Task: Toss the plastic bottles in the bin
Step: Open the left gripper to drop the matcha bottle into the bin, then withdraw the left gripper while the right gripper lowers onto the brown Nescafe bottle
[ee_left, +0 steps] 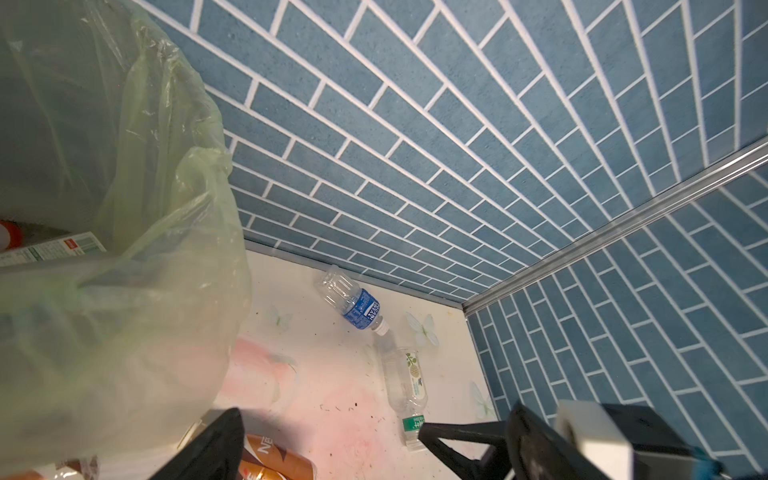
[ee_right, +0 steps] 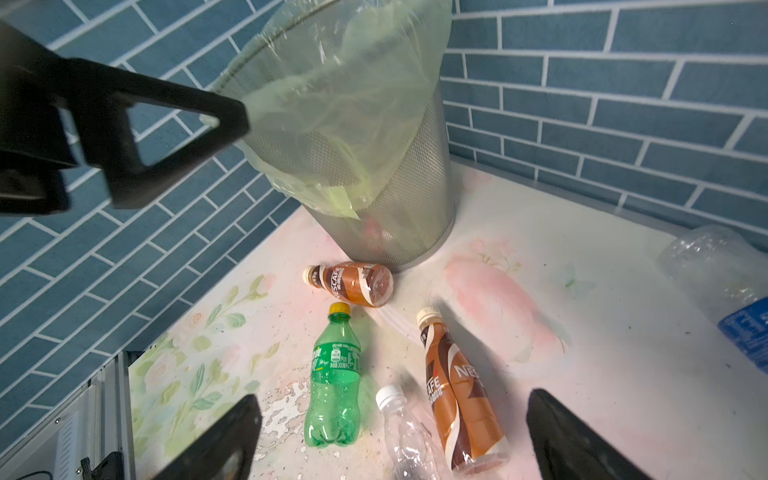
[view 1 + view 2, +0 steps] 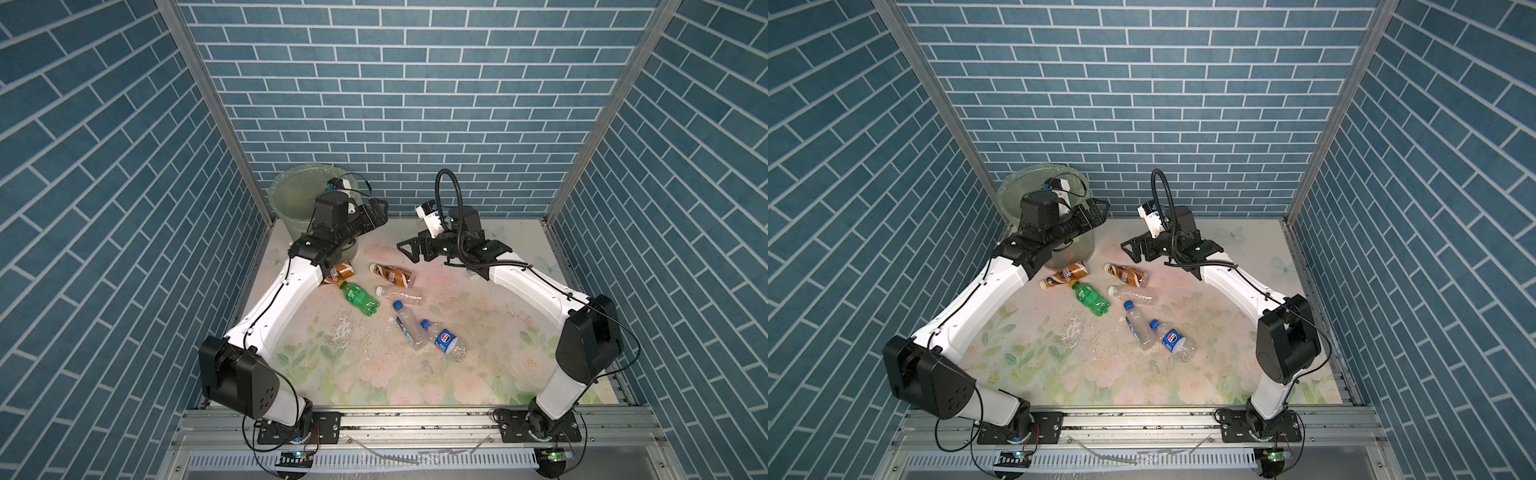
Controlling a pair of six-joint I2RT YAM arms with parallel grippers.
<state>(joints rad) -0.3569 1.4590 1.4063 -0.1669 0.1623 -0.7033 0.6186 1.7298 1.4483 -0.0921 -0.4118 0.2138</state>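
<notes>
At eleven o'clock on the bench [image 3: 528,237], close to the rear wall: the bin [image 3: 279,199], upright, with a pale green bag folded over its rim. Inside the bag, from the left wrist view, a red-capped bottle [image 1: 9,235] with a white label.

Left end effector [image 3: 376,209] at the bin's three o'clock side, about level with the rim, fingers spread wide and empty. Right end effector [image 3: 409,250] raised over the bench at twelve o'clock of its middle, pointing toward nine o'clock, likewise spread wide, pinching nothing.

Lying flat near the middle:
- brown-labelled bottle [image 3: 338,274] just beside the bin's foot at its five o'clock; contact unclear
- second brown-labelled bottle [image 3: 392,275] at its three o'clock, apart
- green bottle [image 3: 359,299] at nine o'clock of the middle, yellow cap toward the bin
- clear white-capped bottle [image 3: 401,294] near dead centre
- slim blue-capped bottle [image 3: 407,326] and stubby blue-capped bottle [image 3: 446,343] at five o'clock, seemingly touching

Toward one o'clock, from the left wrist view: blue-labelled bottle [image 1: 353,303] near the rear wall, green-labelled clear bottle [image 1: 409,386] just beside it.
</notes>
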